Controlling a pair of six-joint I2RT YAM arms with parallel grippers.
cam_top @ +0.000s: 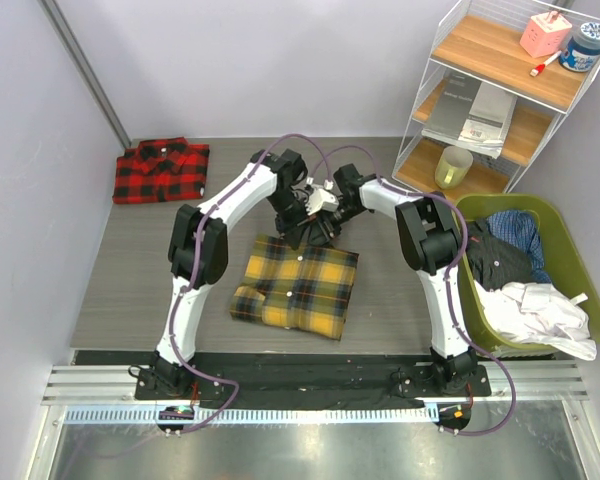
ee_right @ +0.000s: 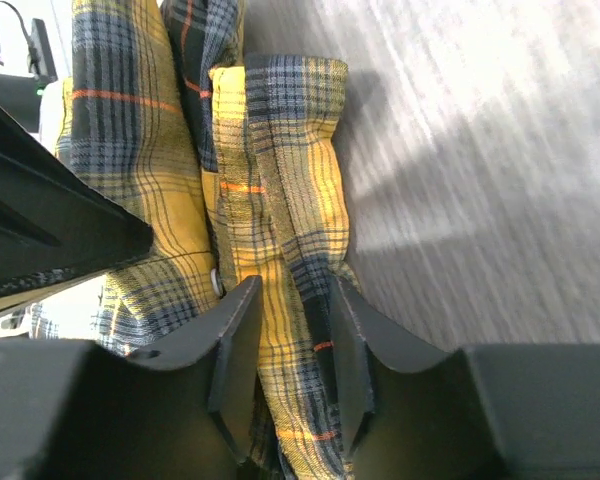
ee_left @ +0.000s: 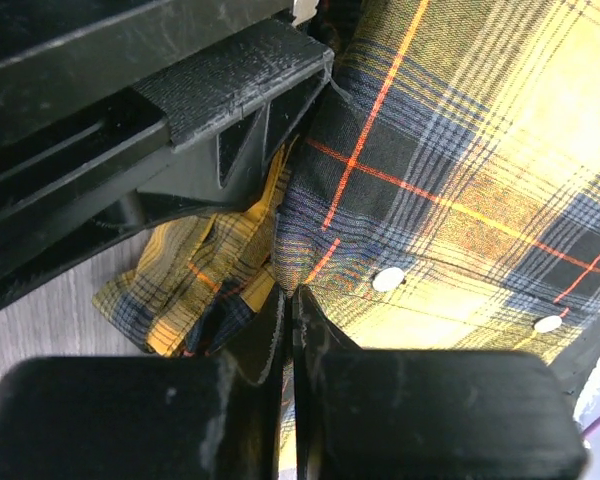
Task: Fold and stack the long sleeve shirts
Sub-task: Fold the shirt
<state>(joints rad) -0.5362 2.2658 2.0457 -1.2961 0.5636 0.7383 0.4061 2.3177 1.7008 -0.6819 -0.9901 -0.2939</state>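
The yellow-and-black checked flannel shirt (cam_top: 298, 290) lies on the grey wood-grain table (cam_top: 130, 290), near the middle and in front of the two arms. It is folded into a rough rectangle with its row of white buttons facing up. Both arms reach over it and meet at its far edge. The left gripper (cam_top: 302, 232) is at the left part of that edge. In the left wrist view its fingers (ee_left: 420, 420) are pressed together, and a thin layer of the yellow cloth goes into the narrow line between them, so the left gripper (ee_left: 292, 300) pinches the shirt (ee_left: 460, 180). The right gripper (cam_top: 327, 232) is just beside it. In the right wrist view its two black fingers (ee_right: 235, 345) stand a little apart, with a thick bunched fold of the same shirt (ee_right: 280, 200) filling the space between them and touching both, but the right gripper (ee_right: 292, 290) is opening around this fold. The red-and-black checked flannel shirt (cam_top: 162, 172) lies folded flat with its collar up at the far left corner of the table, well apart from the yellow one. At the right side stands a white wire shelf rack with wooden boards (cam_top: 500, 90), and near it an olive-green plastic basket (cam_top: 525, 201) that holds dark and white clothes.
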